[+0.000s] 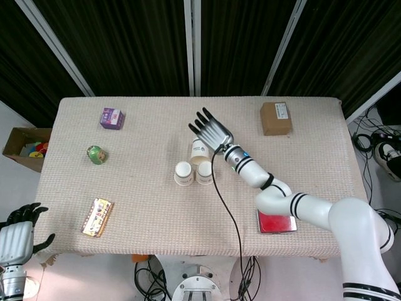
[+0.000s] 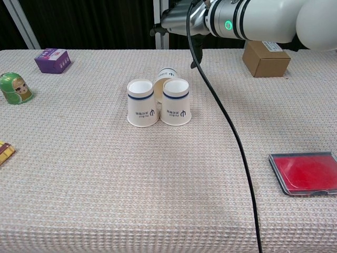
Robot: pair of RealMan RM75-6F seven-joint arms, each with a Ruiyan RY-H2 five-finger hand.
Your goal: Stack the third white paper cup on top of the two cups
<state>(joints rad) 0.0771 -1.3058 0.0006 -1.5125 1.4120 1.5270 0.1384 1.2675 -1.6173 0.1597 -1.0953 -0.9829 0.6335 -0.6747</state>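
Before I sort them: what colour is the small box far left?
Purple box, clearest in the head view.

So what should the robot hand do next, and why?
Probably lower the right hand a little toward the third cup and close its fingers around it. That cup sits on the table behind the two cups, not on top of them yet. The hand hovers beside it with fingers spread, holding nothing, so grasping likely comes first.

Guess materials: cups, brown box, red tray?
Cups: likely paper, matte white with printed blue band and logo. Brown box: cardboard by its dull tan faces and white label. Red tray: probably plastic, glossy red inside a dark rim.
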